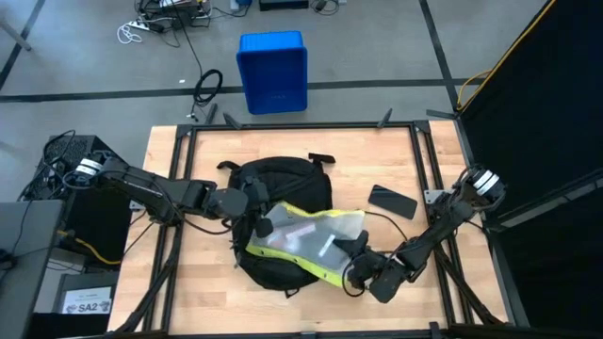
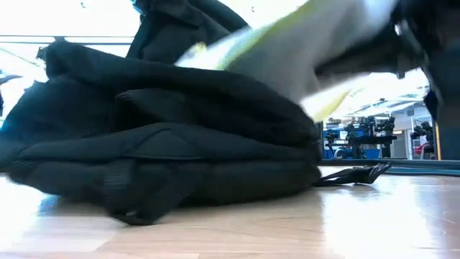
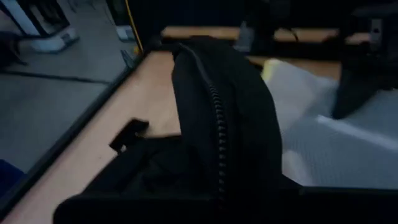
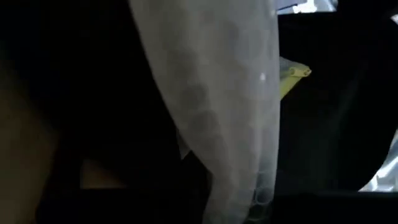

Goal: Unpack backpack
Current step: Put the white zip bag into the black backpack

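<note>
Backpack [image 1: 283, 179] lay mid-counter [image 1: 170, 301]. Left end effector [image 1: 256, 215] clenched on backpack's opening edge. Right end effector [image 1: 353, 250] clenched on a translucent yellow-edged pouch [image 1: 306, 235] across the bag.

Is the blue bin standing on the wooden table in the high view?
No, the blue bin stands on the grey floor beyond the table.

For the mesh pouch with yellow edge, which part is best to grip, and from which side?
Probably the pouch end lying free outside the backpack, toward the right pincer, approached from the right. The other end is still at the bag's opening, near the left pincer.
</note>
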